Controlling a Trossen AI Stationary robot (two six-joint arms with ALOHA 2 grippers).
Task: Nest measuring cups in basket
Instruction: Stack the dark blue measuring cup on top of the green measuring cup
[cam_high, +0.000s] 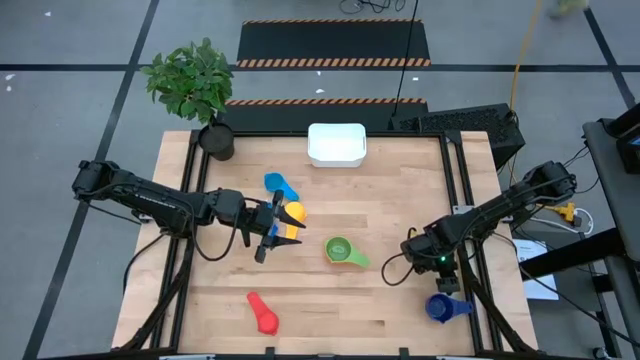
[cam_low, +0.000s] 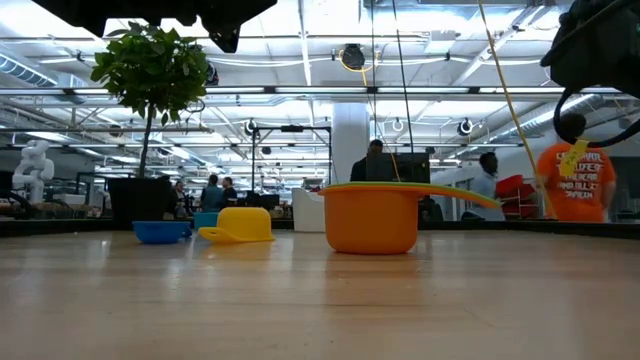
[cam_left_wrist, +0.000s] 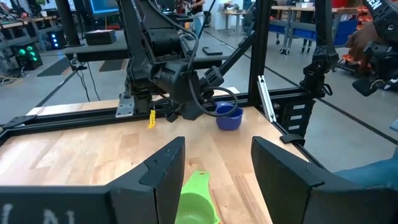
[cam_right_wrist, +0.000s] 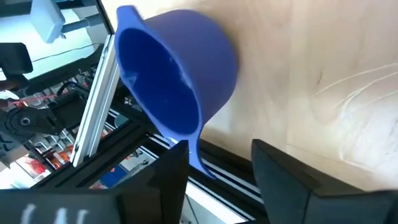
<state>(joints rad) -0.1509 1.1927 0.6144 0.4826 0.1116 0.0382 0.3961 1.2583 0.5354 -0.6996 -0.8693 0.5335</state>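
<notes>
My right gripper (cam_right_wrist: 214, 177) stands open at the table's near right corner, slanting down over the dark blue measuring cup (cam_right_wrist: 177, 74), which lies tipped at the table's edge (cam_high: 445, 308). My left gripper (cam_left_wrist: 214, 174) hangs open and level above the table's middle left (cam_high: 278, 228), with nothing between its fingers. Under and beside it sit a yellow cup (cam_high: 294, 212) and a light blue cup. A green cup and a red cup (cam_high: 263, 313) rest on the table. The white basket (cam_high: 336, 143) stands at the far edge. My right gripper's fingers stand on either side of the dark blue cup's handle (cam_right_wrist: 196, 155), whose free end lies close against the inner side of one finger (cam_right_wrist: 171, 171). I cannot tell whether they touch. The cup lies tilted, its mouth turned toward the black rail.
A potted plant (cam_high: 205, 100) stands at the far left corner. Black frame rails (cam_high: 462, 200) run along the table's right side, beside the dark blue cup. People show in the room beyond the table in the low view.
</notes>
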